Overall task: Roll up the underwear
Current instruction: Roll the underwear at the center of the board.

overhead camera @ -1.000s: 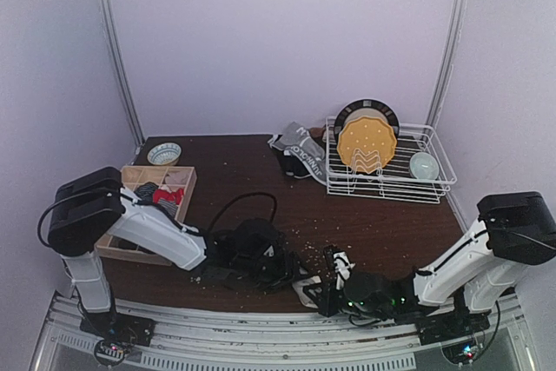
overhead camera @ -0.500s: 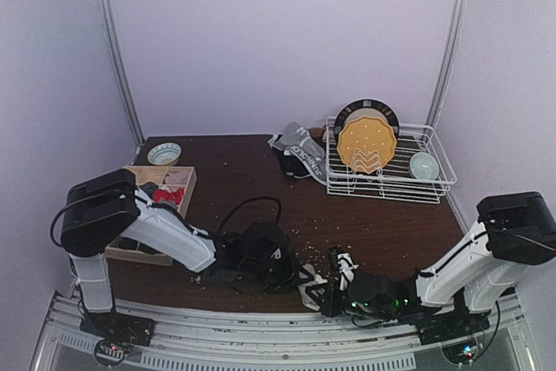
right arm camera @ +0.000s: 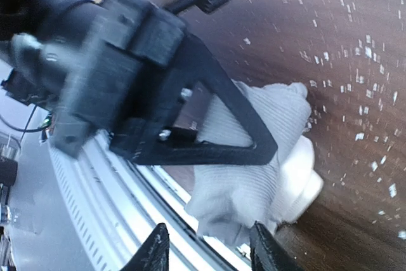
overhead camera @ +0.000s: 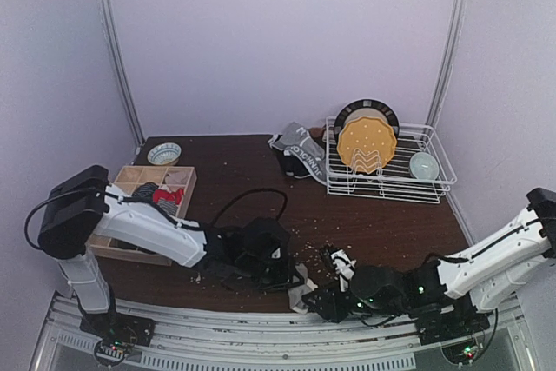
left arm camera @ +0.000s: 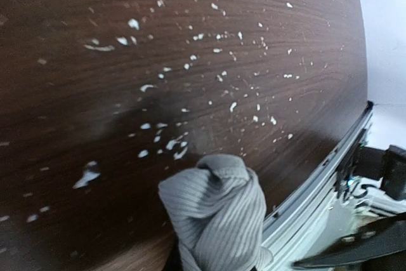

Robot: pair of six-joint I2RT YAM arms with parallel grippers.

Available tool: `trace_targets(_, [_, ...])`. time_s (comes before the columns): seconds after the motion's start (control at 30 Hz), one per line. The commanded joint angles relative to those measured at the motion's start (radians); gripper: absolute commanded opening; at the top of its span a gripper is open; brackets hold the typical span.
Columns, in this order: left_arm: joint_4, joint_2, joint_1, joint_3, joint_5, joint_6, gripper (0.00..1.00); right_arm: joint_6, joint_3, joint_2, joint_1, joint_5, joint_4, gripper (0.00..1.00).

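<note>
A big dark brown wooden table (overhead camera: 261, 180) holds everything. At the back right stands a white wire dish rack (overhead camera: 434, 182) with a round orange plate (overhead camera: 367, 145) standing up in it. At the left sits a light wooden box (overhead camera: 187, 188) with little compartments. Just beside the rack lies a heap of grey and black cloth briefs (overhead camera: 298, 152). One piece of grey ribbed cloth underwear (left arm camera: 216, 220) is bunched up at the near edge of the table, between the two arms. The left gripper (overhead camera: 294, 277) pinches it tight. The right gripper (right arm camera: 206, 249) is just beside it, fingers apart, holding nothing. Tiny white crumbs (left arm camera: 171, 145) dot the wood.
</note>
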Motion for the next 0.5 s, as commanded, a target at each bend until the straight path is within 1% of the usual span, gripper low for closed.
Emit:
trace_targets(0.0, [-0.263, -0.076, 0.016, 0.033, -0.086, 0.165, 0.00, -0.066, 0.053, -0.148, 0.005, 0.056, -0.317, 0.44])
trace_targets(0.17, [-0.458, -0.086, 0.028, 0.057, -0.129, 0.264, 0.00, -0.067, 0.024, -0.202, 0.002, 0.113, -0.335, 0.44])
trace_targets(0.23, [-0.514, -0.073, 0.029, 0.073, -0.149, 0.289, 0.00, -0.066, 0.016, -0.187, 0.003, 0.105, -0.286, 0.44])
trace_targets(0.33, [-0.508, -0.054, 0.030, 0.067, -0.145, 0.298, 0.00, -0.065, 0.033, -0.112, 0.003, 0.072, -0.210, 0.44])
trace_targets(0.47, [-0.516, -0.004, 0.030, 0.105, -0.127, 0.303, 0.00, -0.064, 0.088, 0.045, 0.003, 0.015, -0.095, 0.44])
